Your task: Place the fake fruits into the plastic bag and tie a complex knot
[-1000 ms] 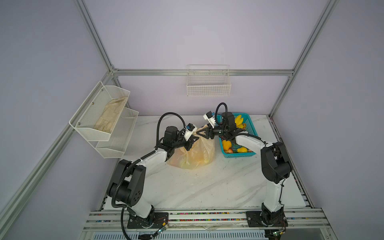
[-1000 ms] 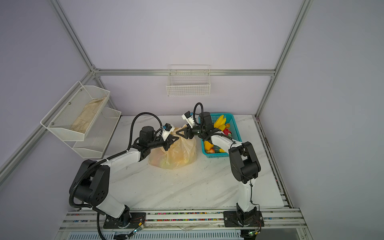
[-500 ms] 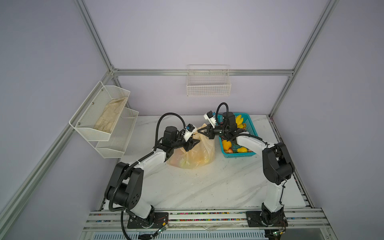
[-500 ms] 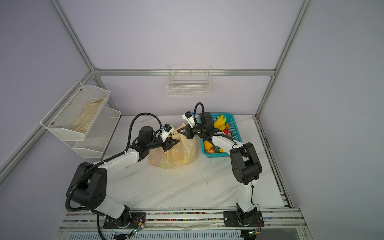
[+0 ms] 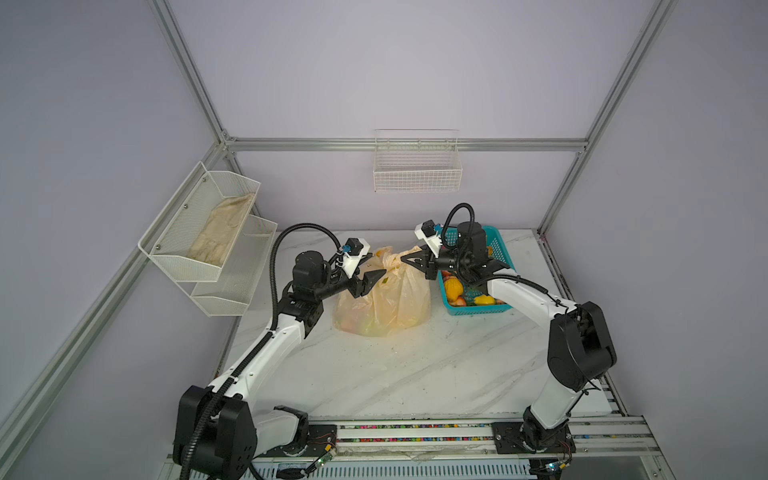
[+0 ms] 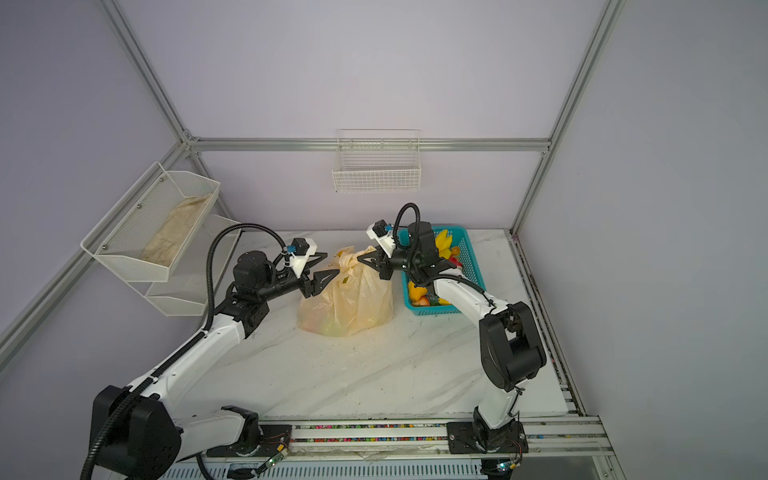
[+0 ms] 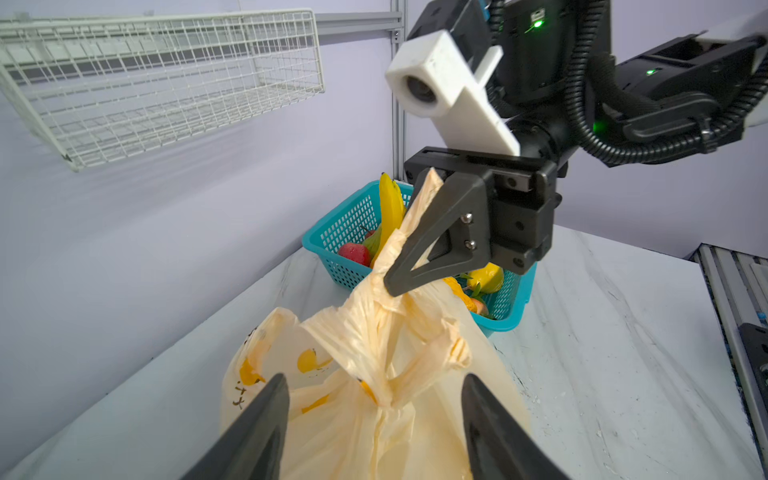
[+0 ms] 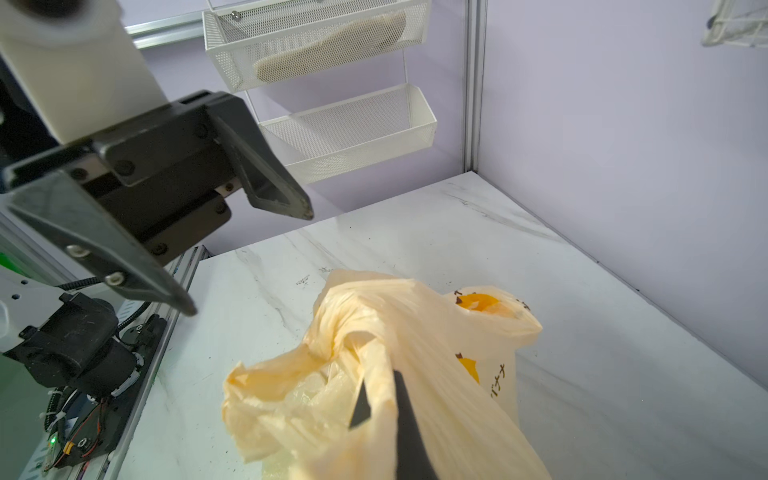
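The plastic bag (image 5: 386,303) (image 6: 349,299) stands mid-table, cream-yellow, with fruit shapes dimly showing through it. Its handle strips are twisted into a knot (image 7: 384,332) (image 5: 392,259) at the top. My right gripper (image 5: 402,259) (image 6: 358,258) (image 8: 380,386) is shut on one strip beside the knot. To the bag's left hangs my left gripper (image 5: 376,268) (image 6: 332,264) (image 7: 374,378), open, its fingers short of the bunched neck and apart from it. More fake fruits (image 5: 453,286) (image 7: 390,208) lie in the teal basket (image 5: 478,309) (image 7: 345,232) to the bag's right.
A white wire basket (image 5: 417,174) hangs on the back wall. A two-tier mesh shelf (image 5: 183,245) on the left wall holds a beige cloth (image 5: 220,232). The marble table (image 5: 415,365) ends at a rail along the front.
My left gripper has opened and let go of the bag's handle. My right gripper has shut on a handle strip near the knot.
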